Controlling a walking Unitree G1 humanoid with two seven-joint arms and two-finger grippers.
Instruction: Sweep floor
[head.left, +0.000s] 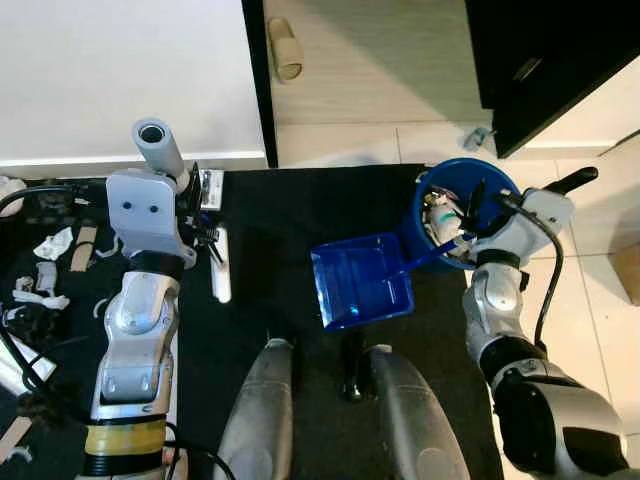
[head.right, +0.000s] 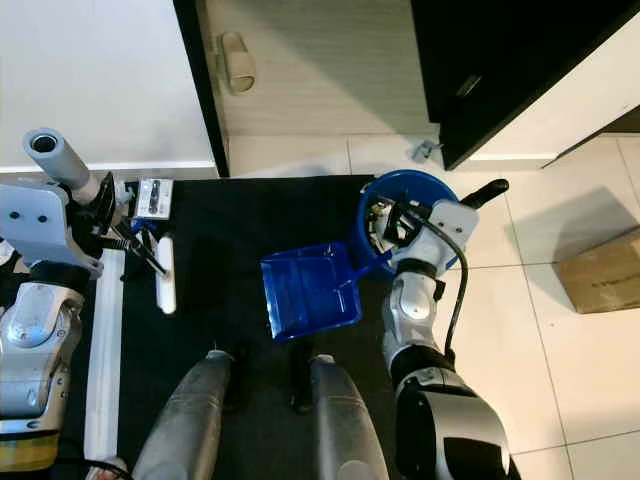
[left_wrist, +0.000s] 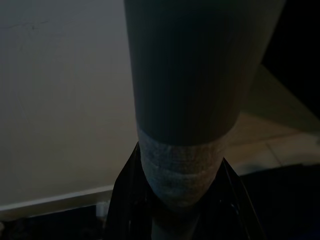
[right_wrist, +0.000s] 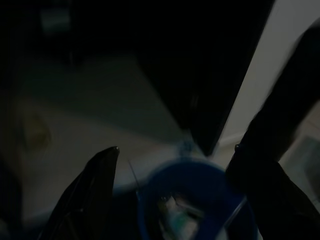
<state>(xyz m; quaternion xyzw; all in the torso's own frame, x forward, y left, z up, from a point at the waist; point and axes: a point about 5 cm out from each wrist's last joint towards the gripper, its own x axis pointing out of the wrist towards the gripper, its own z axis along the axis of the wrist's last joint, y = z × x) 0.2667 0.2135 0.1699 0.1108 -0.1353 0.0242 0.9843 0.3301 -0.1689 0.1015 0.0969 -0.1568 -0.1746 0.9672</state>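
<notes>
Left eye view — right gripper (head.left: 462, 222) over blue bucket (head.left: 505, 182), beside dustpan (head.left: 360, 282).

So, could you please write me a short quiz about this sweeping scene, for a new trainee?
1. True or false: the blue dustpan lies on the black mat.
2. What stands beside the dustpan, by the right gripper?
A. a blue bucket
B. a red basket
C. a green box
3. Fill in: the left gripper is closed around a grey ____.

Key:
1. True.
2. A; there is rubbish inside it.
3. Handle, probably the broom's; its white head rests on the mat.
</notes>
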